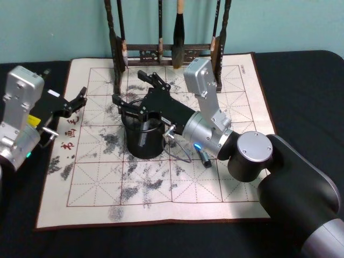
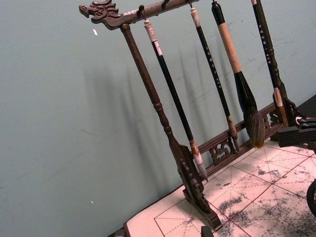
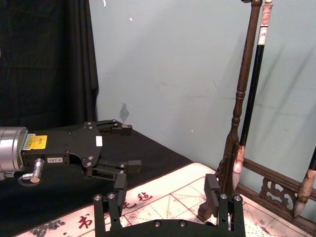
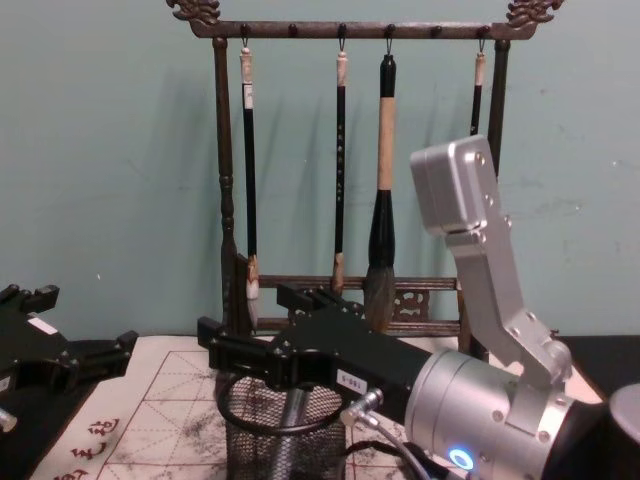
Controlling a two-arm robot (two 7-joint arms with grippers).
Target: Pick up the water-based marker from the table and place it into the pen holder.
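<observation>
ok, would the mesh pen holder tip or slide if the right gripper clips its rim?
Probably light: the pen holder is open wire mesh, so a knock from the right gripper, open just above it, could shift it. It sits flat on the mat, so it likely slides before tipping.

Your right gripper (image 3: 166,190) hovers over the cream mat (image 3: 173,203), fingers spread wide.
Past one fingertip you see the left gripper (image 3: 129,147), also parted, above the dark table (image 3: 59,192); past the other, the brush rack (image 3: 242,94) with hanging brushes (image 3: 255,74).
</observation>
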